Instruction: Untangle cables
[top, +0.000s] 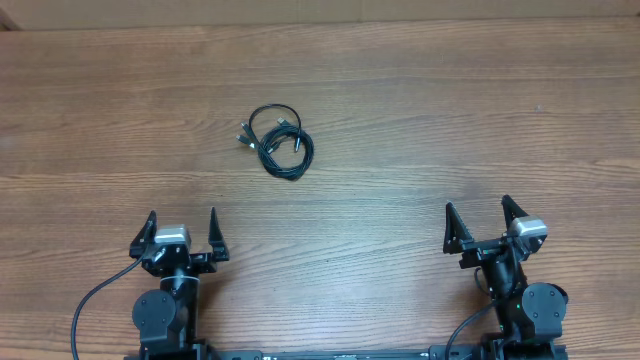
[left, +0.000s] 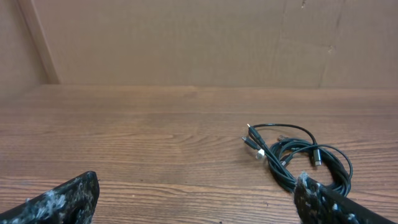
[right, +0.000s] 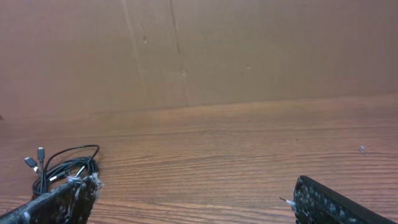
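The cables (top: 277, 142) lie in one small coiled tangle of thin black cords on the wooden table, left of centre and toward the back, with small plug ends sticking out on its left side. In the left wrist view the cables (left: 298, 157) sit ahead and to the right; in the right wrist view the cables (right: 59, 165) show at the far left. My left gripper (top: 182, 217) rests near the front edge, open and empty, well short of the tangle. My right gripper (top: 477, 209) stands open and empty at the front right, far from it.
The wooden table (top: 420, 120) is backed by a brown cardboard wall (left: 199, 37). Thicker black cords (top: 95, 300) run from the arm bases at the front edge.
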